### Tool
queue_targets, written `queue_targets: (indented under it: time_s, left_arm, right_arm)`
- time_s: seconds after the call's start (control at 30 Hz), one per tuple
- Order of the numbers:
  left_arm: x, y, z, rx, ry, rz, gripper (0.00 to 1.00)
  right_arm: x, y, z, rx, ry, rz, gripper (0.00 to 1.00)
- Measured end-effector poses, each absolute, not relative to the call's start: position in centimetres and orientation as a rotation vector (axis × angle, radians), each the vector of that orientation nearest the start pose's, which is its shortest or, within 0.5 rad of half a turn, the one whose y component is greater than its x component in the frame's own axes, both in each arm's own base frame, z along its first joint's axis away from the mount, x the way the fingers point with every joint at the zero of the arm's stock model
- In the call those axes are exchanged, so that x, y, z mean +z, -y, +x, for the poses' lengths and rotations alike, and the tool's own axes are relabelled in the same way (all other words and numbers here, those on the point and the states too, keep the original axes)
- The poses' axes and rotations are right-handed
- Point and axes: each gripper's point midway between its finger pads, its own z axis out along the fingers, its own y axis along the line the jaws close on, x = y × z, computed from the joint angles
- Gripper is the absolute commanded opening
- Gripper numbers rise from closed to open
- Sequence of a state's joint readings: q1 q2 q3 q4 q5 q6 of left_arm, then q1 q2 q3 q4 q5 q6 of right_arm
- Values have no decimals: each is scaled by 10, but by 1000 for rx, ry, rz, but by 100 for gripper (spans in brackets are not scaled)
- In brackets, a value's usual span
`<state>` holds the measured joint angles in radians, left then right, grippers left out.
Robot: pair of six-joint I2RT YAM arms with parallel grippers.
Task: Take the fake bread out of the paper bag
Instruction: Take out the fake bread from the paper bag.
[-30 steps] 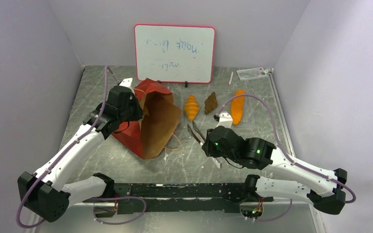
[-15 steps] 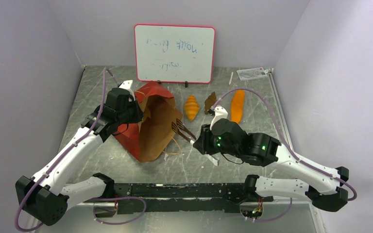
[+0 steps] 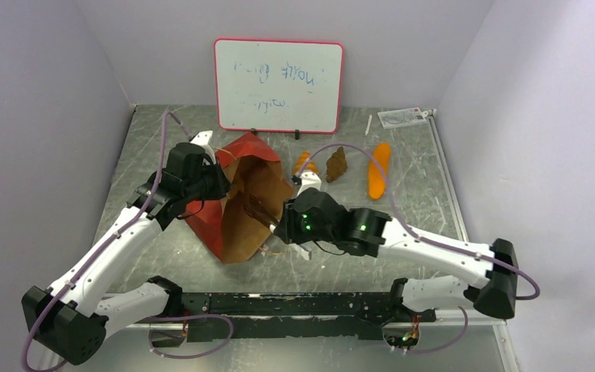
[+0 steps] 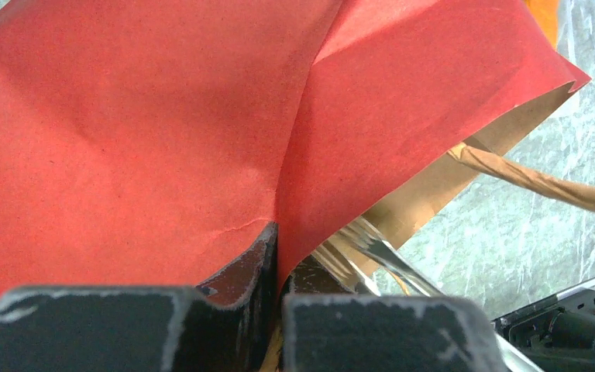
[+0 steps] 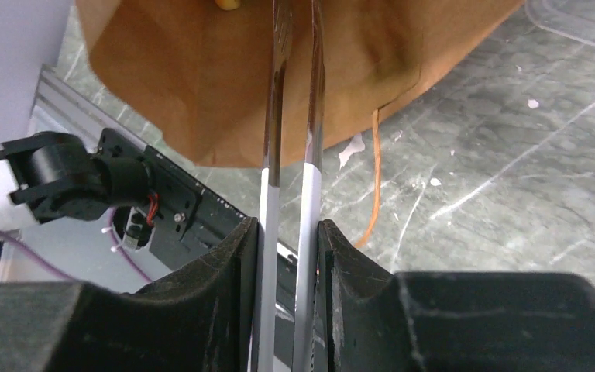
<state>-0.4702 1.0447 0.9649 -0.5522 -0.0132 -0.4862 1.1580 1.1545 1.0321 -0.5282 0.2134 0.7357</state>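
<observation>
The paper bag (image 3: 236, 221) lies on its side left of centre, its mouth facing right. My left gripper (image 3: 218, 175) is shut on the bag's red upper edge (image 4: 163, 132), the paper pinched between its jaws (image 4: 279, 256). My right gripper (image 3: 285, 225) is shut on a pair of metal tongs (image 5: 294, 116), whose tips reach into the bag's brown mouth (image 5: 201, 70). A small orange bit (image 5: 228, 4) shows inside. On the table behind lie an orange croissant (image 3: 304, 160), half hidden by the right arm, a dark brown piece (image 3: 337, 163) and a long orange loaf (image 3: 378, 170).
A whiteboard (image 3: 279, 85) stands at the back, with a card (image 3: 401, 118) and a small white stick (image 3: 368, 125) to its right. The bag's cord handle (image 5: 373, 178) trails on the table. A black rail (image 3: 294, 304) runs along the near edge.
My right arm has swung left with the tongs, bringing their tips from the middle of the table into the bag's mouth. The left gripper has kept its hold on the bag's edge.
</observation>
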Motion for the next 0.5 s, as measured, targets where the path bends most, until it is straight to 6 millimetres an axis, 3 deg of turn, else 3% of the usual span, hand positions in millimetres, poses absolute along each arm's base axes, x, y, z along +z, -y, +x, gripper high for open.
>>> queue_targets:
  time_s: [0.27,0.5]
  left_arm:
    - [205,160,267,-541,-2248,-14,7]
    - [204,160,262,-557,-2253,-9,7]
  right_arm:
    - [169,-348,168,792,-2322,-314,22]
    - [143,-349,196,795,-2350,-170,28]
